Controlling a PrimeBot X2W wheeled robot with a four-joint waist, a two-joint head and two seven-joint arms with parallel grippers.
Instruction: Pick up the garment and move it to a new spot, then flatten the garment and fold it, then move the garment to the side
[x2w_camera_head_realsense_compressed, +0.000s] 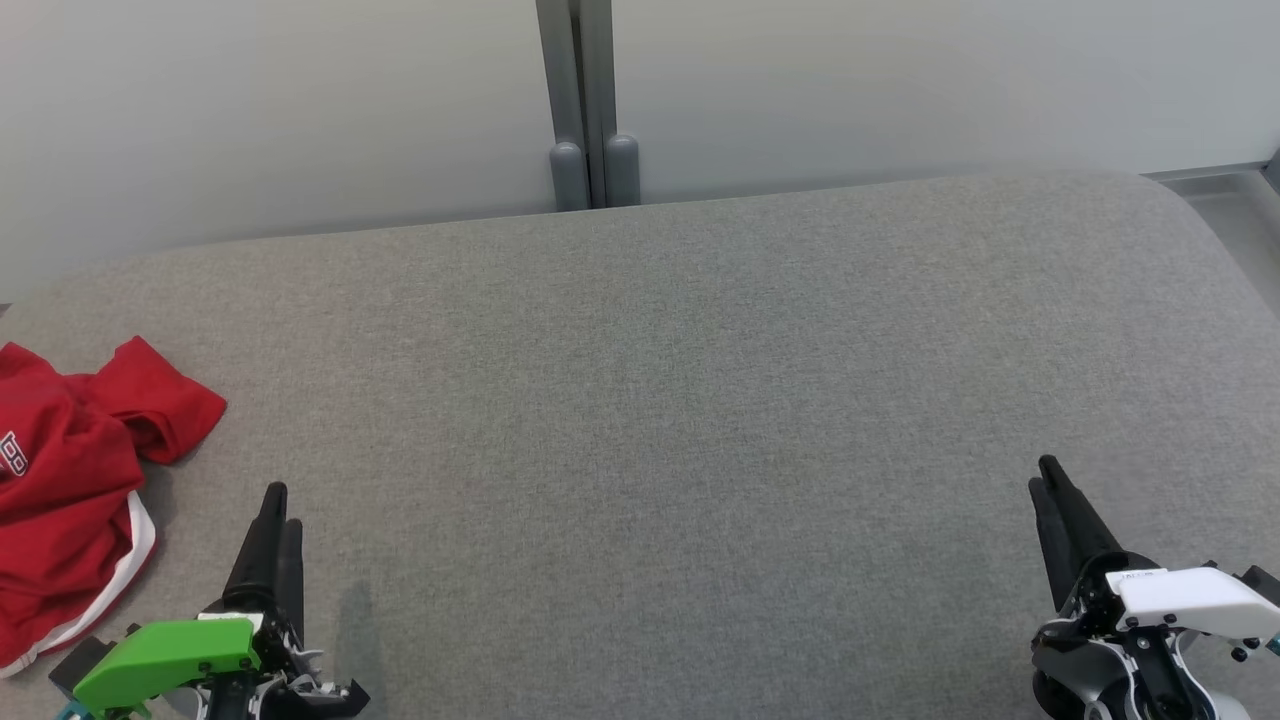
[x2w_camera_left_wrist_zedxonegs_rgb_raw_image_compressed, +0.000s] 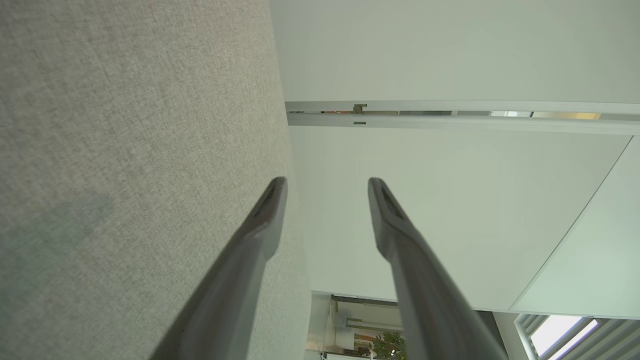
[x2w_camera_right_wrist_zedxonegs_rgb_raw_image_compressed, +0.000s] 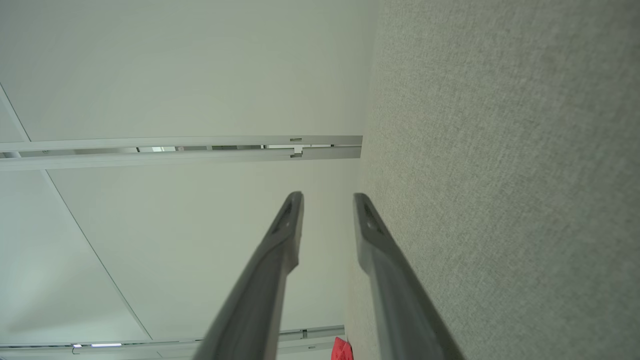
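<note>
The garment is a crumpled red piece with white trim and a white print, lying at the left edge of the grey fabric surface. A small red bit of the garment shows at the bottom of the right wrist view. My left gripper, under a green cover, hovers just right of the garment, apart from it. Its fingers stand open with nothing between them. My right gripper, under a white cover, is at the lower right, far from the garment. It is open by a narrower gap and holds nothing.
A pale wall with a grey vertical post rises behind the surface's far edge. The surface curves away at its back right corner. Wide bare fabric stretches between the two grippers.
</note>
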